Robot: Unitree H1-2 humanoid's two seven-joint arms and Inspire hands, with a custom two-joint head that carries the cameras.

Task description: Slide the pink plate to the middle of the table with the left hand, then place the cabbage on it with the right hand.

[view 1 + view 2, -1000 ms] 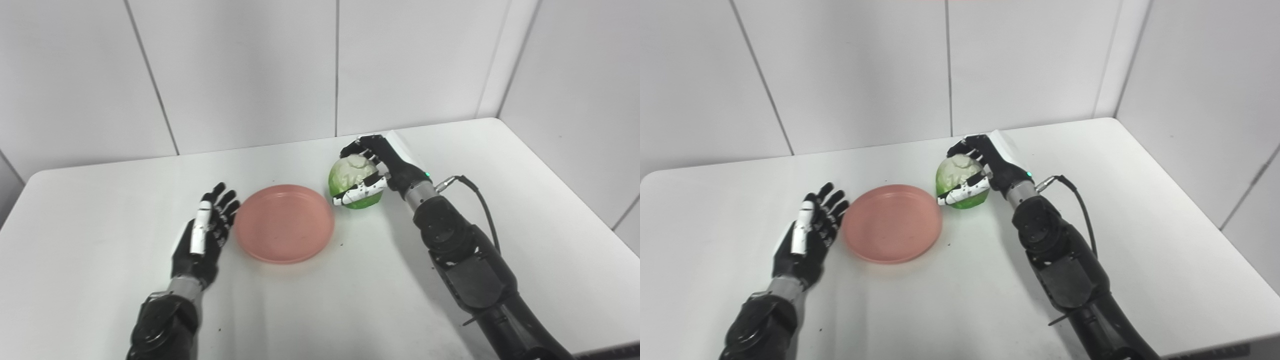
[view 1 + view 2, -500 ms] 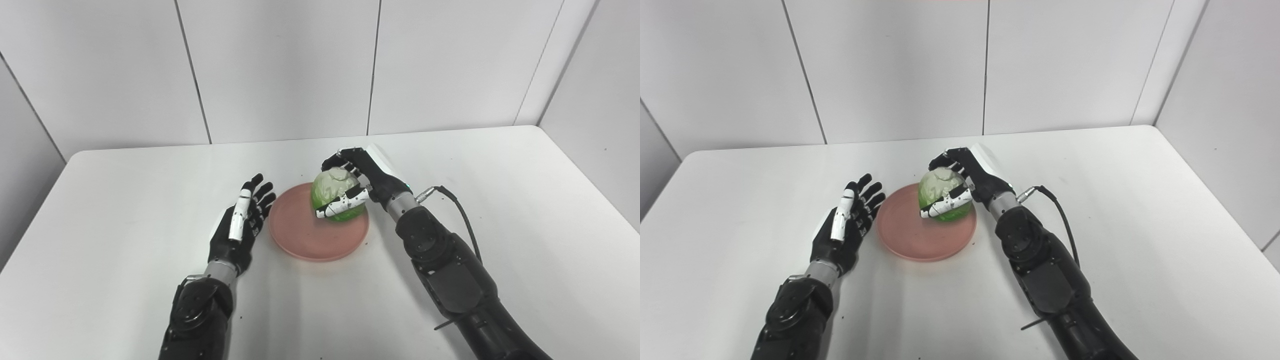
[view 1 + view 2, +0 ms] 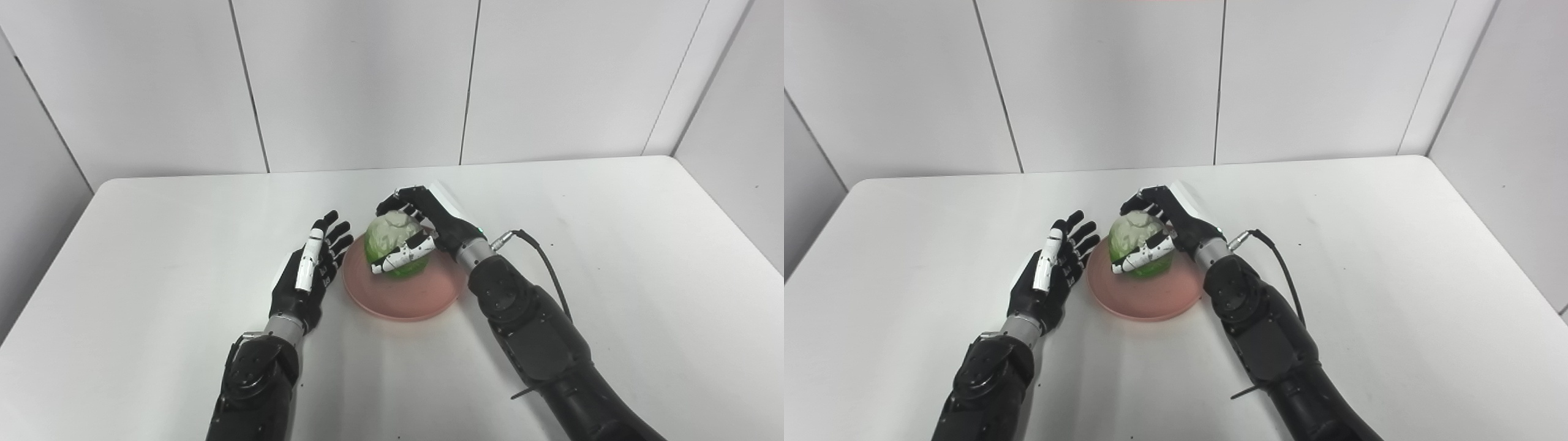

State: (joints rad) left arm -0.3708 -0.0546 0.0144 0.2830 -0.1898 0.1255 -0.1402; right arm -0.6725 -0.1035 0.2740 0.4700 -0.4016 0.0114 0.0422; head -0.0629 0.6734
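The pink plate (image 3: 404, 288) sits near the middle of the white table (image 3: 612, 257), and the cabbage (image 3: 395, 252) is over its 11 o'clock part, low over the plate floor or resting on it; which one cannot be told. The plate is round and shallow with a low raised rim, plain salmon pink, and carries nothing else. The cabbage is a small round head, pale whitish at the top and bright green lower down. The right hand (image 3: 425, 226) is wrapped around it, fingers curled over the far side and top, thumb pressed across the near side. The left hand (image 3: 309, 278) lies just beside the plate at its 9 o'clock edge, empty, fingers straight and spread. No writing or labels can be read on anything.
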